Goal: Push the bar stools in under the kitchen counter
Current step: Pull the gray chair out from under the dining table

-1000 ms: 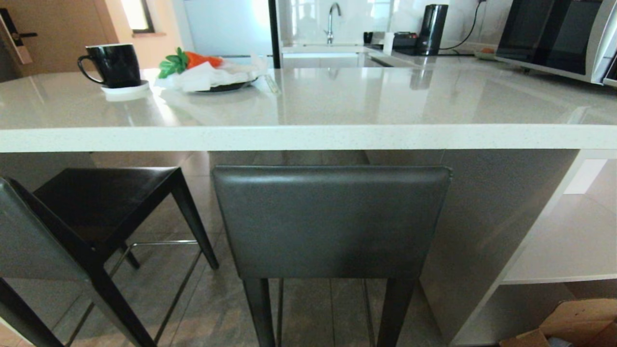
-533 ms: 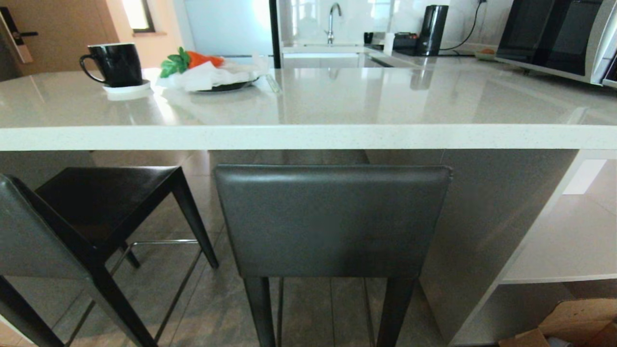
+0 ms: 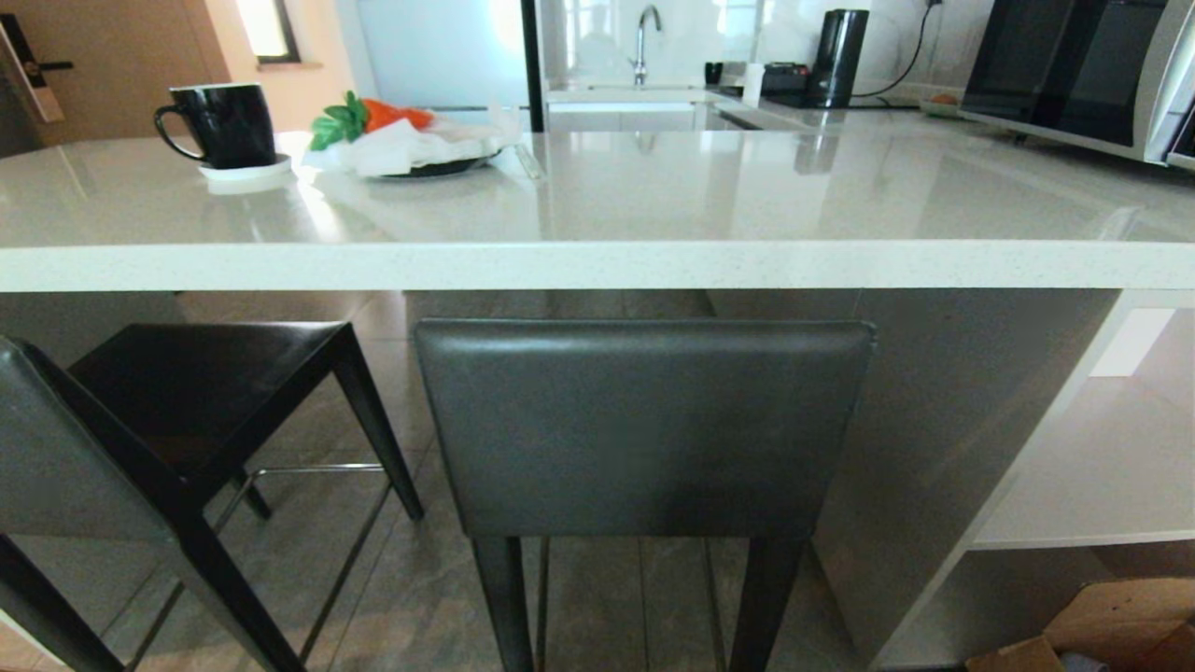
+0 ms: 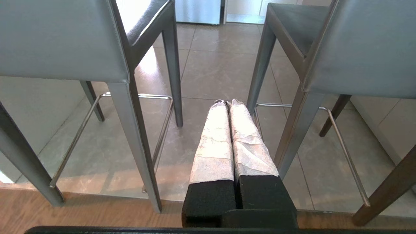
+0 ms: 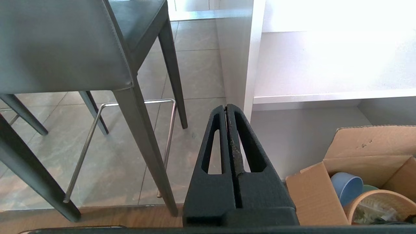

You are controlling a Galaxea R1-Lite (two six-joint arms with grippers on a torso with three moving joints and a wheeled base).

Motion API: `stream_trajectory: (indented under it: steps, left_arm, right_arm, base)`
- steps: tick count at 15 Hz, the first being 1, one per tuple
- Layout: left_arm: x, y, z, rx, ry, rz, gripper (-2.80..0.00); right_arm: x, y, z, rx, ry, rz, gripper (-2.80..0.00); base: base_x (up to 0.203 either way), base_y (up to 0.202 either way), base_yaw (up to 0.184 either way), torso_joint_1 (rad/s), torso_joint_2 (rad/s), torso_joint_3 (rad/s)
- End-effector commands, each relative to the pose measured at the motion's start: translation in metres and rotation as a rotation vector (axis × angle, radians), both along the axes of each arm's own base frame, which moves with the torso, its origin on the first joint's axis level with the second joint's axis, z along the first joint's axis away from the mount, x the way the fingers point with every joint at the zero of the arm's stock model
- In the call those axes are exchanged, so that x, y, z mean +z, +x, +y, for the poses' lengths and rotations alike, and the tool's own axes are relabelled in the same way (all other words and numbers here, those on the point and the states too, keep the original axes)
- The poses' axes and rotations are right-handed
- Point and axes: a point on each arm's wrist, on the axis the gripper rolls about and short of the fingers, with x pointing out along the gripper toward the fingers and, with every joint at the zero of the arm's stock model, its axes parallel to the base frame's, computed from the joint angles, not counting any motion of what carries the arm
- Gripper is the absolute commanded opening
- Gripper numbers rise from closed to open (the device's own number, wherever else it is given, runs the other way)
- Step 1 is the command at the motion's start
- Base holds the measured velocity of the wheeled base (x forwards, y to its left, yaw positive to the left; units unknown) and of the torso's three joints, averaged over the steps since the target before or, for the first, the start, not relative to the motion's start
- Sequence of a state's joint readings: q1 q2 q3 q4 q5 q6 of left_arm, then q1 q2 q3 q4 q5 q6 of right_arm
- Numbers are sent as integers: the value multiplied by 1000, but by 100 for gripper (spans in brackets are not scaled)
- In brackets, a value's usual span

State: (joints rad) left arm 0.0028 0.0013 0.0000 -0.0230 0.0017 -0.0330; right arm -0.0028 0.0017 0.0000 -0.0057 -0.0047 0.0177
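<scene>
Kitchen, grey tile floor [image 3: 411, 597]; kitchen counter [image 3: 597, 266] spans head view, black mug [image 3: 224, 124] at 10 o'clock on top; centre bar stool [image 3: 642, 425] squared to counter edge, backrest just below edge; left bar stool [image 3: 140, 439] at 8 o'clock, angled, seat partly under counter; left gripper [image 4: 227, 103] low between both stools, taped fingers [image 4: 214, 143] pressed together, empty; right gripper [image 5: 226, 107] low near white side leg [image 5: 242, 52], jaws closed, empty; cardboard box [image 5: 357, 169] beside it.

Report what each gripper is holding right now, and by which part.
Nothing is held. The left gripper is shut on nothing, hanging low between the two bar stools. The right gripper is also shut and empty, beside the kitchen counter leg.
</scene>
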Motion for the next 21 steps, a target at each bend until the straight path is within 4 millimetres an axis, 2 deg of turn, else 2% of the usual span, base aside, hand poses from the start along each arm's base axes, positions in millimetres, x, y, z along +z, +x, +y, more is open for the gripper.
stream_trajectory:
  steps: [1, 4, 7, 9, 12, 15, 18, 21]
  left_arm:
    - [-1, 0, 0, 0, 1, 3, -280]
    - [-1, 0, 0, -1, -1, 3, -280]
    - [0, 0, 0, 1, 27, 5, -280]
    - [-1, 0, 0, -9, 59, 4, -280]
    - [4, -1, -1, -55, 131, -32, -280]
    - [42, -5, -4, -167, 80, -91, -280]
    - [68, 27, -4, -192, 20, 46, -280]
    - [86, 83, -4, -196, -23, 114, -280]
  right_arm:
    - [0, 0, 0, 1, 1, -2, -280]
    - [0, 0, 0, 3, -4, -3, -280]
    - [0, 0, 0, 9, -82, 2, -280]
    - [5, -2, 0, 21, -79, -23, -280]
    - [38, -2, 1, 63, -78, -39, -280]
    - [72, 20, 1, 97, -73, 1, -280]
    - [95, 59, 3, 128, -78, 40, -280]
    - [102, 99, 6, 173, -80, 84, -280]
  base:
    - [0, 0, 0, 0, 0, 0]
    - [0, 0, 0, 0, 0, 0]
    - [0, 0, 0, 0, 0, 0]
    - [0, 0, 0, 0, 0, 0]
    - [0, 0, 0, 0, 0, 0]
    - [0, 0, 0, 0, 0, 0]
    - [0, 0, 0, 0, 0, 0]
    - [0, 0, 0, 0, 0, 0]
